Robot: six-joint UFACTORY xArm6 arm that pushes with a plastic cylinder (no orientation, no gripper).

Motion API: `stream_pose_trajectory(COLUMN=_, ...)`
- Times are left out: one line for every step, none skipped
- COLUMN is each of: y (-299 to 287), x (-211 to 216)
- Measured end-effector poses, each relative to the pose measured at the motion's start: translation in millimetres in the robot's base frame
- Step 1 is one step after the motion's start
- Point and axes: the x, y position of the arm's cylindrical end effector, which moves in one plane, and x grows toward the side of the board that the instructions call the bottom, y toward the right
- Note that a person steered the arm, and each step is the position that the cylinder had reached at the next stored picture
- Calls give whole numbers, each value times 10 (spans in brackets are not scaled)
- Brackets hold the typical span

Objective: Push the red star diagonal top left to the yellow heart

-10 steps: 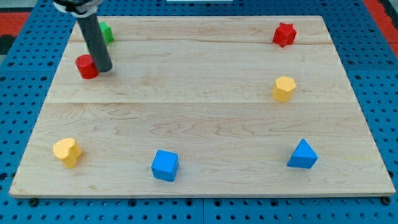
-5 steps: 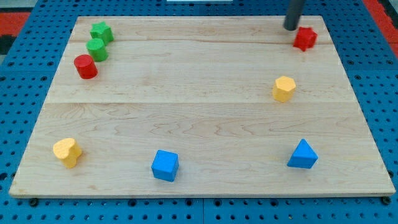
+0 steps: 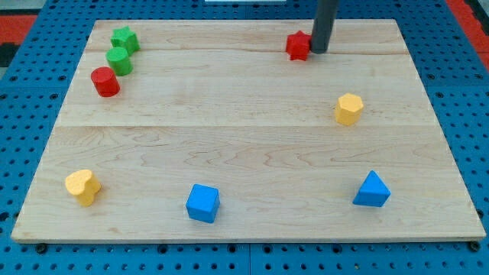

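Note:
The red star (image 3: 298, 46) lies near the view's top, right of centre, on the wooden board (image 3: 244, 145). My tip (image 3: 318, 51) stands right against the star's right side. The yellow heart (image 3: 82, 186) lies at the view's bottom left, far from the star and the tip.
A red cylinder (image 3: 105, 81), a green cylinder (image 3: 118, 60) and a green block (image 3: 124, 39) cluster at the top left. A yellow hexagonal block (image 3: 348, 108) sits at the right. A blue cube (image 3: 202, 202) and a blue triangular block (image 3: 371, 189) lie along the bottom.
My tip went from the red cylinder at the left across to the red star, then round to its right side. The star has slid left along the top of the board.

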Motion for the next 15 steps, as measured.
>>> stream_pose_trajectory(y=-258, x=-297)
stream_pose_trajectory(y=-842, x=372)
stream_pose_trajectory(y=-1222, x=885)
stream_pose_trajectory(y=-606, x=949)
stream_pose_trajectory(y=-311, x=764)
stream_pose_trajectory(y=148, x=560)
stream_pose_trajectory(y=479, x=919)
stream_pose_trajectory(y=-187, x=1105)
stream_pose_trajectory(y=-597, x=906)
stream_pose_trajectory(y=-892, x=635)
stream_pose_trajectory(y=-1500, x=603)
stream_pose_trajectory(y=-1553, x=1050)
stream_pose_trajectory(y=-1106, x=1162)
stream_pose_trajectory(y=-459, x=986)
stream_pose_trajectory(y=-316, x=1239)
